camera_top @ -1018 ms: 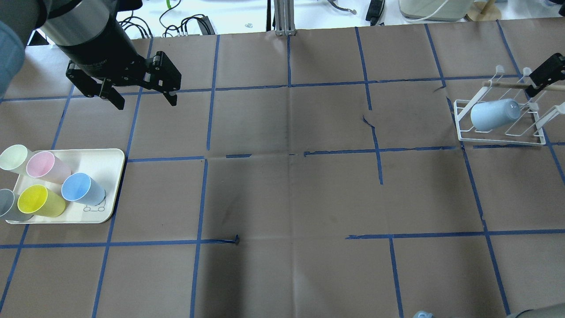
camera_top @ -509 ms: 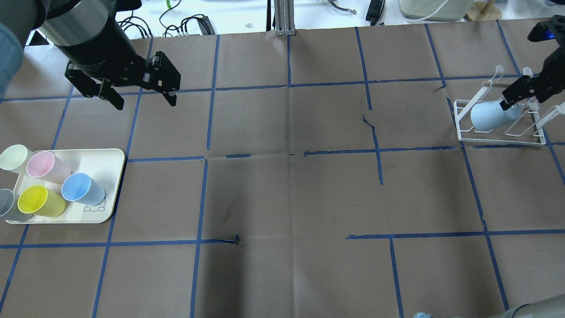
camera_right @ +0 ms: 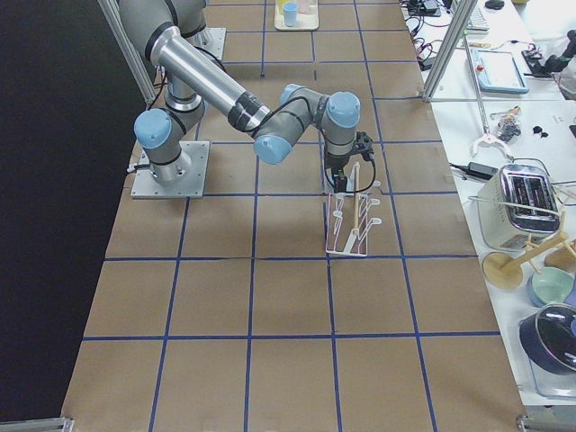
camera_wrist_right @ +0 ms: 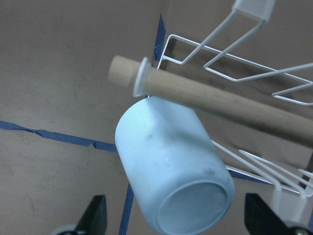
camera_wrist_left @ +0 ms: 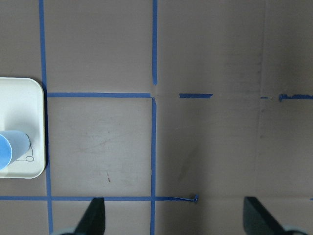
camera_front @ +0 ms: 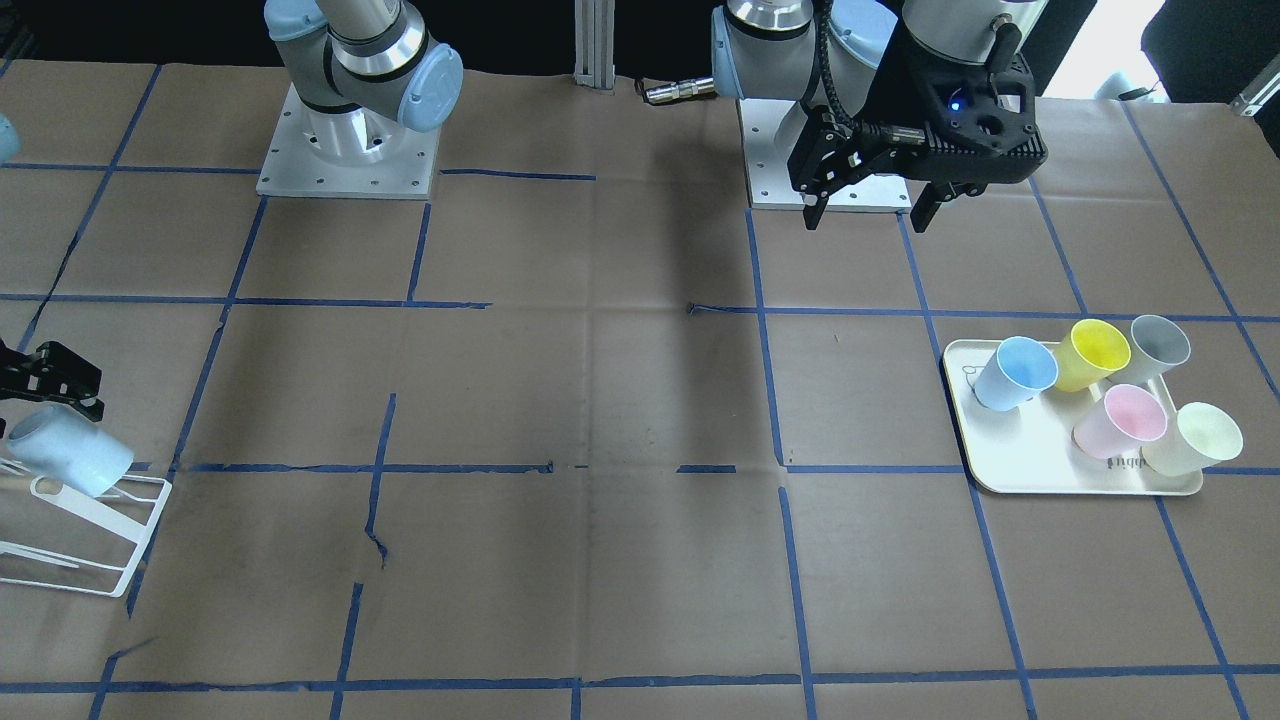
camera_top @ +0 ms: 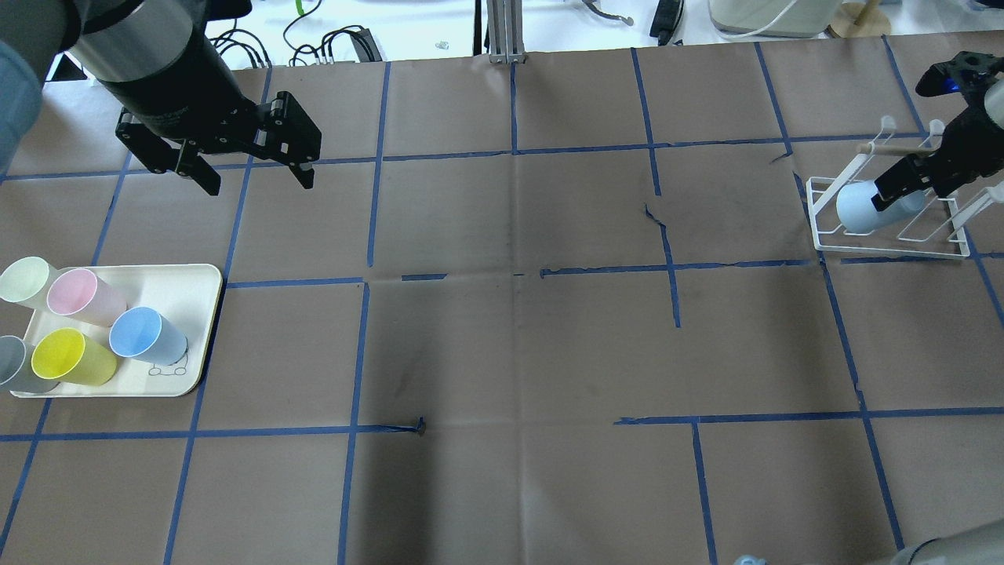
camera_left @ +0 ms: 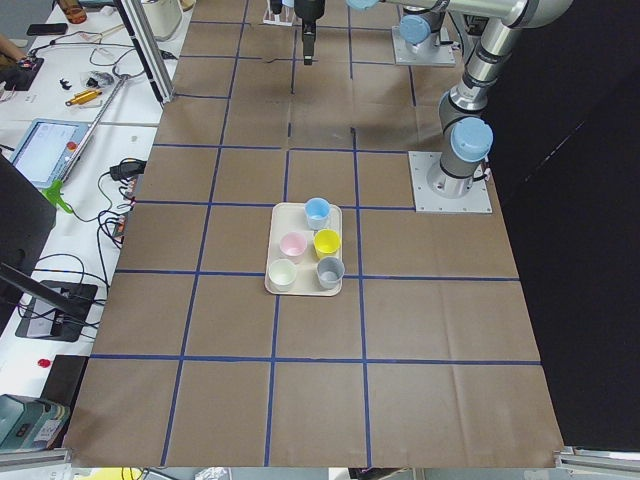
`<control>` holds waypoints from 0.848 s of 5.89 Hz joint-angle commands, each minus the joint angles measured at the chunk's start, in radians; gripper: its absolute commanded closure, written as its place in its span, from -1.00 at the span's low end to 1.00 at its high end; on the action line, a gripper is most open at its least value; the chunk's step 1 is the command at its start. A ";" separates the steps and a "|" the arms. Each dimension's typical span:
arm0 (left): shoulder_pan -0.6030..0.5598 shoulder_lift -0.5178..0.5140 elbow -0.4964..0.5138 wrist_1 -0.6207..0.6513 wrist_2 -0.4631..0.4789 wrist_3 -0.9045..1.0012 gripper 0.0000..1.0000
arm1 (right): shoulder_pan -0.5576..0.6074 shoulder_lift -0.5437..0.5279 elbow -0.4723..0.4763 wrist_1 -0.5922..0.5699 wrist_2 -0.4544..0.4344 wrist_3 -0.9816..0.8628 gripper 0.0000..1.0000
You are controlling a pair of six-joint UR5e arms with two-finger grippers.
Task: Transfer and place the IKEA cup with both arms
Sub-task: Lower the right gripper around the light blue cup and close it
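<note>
Nearest you, at the left edge of the table [camera_top: 510, 353], sits the tray [camera_top: 188, 294]. On it stand a blue cup [camera_top: 145, 335], a yellow [camera_top: 70, 357], a pink [camera_top: 82, 297], a pale green [camera_top: 27, 280] and a grey one [camera_top: 12, 362], all upright and close together.

Farther back on the right you have the rack [camera_top: 814, 227]. The IKEA cup [camera_top: 859, 208] lies tilted on it, mouth low toward the left, base raised toward the right, just under the rack's dowel [camera_wrist_right: 220, 98]. Your right gripper [camera_wrist_right: 178, 218] hangs at that base with its jaws spread wide. In the wrist view the cup's bottom sits between the two fingers with a clear gap on each side, so it has hold of nothing.

Farthest back on the left, your left gripper [camera_top: 260, 185] hovers above bare table beyond the tray, pointing down, jaws wide apart and empty.
</note>
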 commanded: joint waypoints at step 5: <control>0.000 0.001 0.000 0.000 0.000 0.000 -0.98 | -0.001 0.007 0.031 -0.058 -0.001 0.012 -0.26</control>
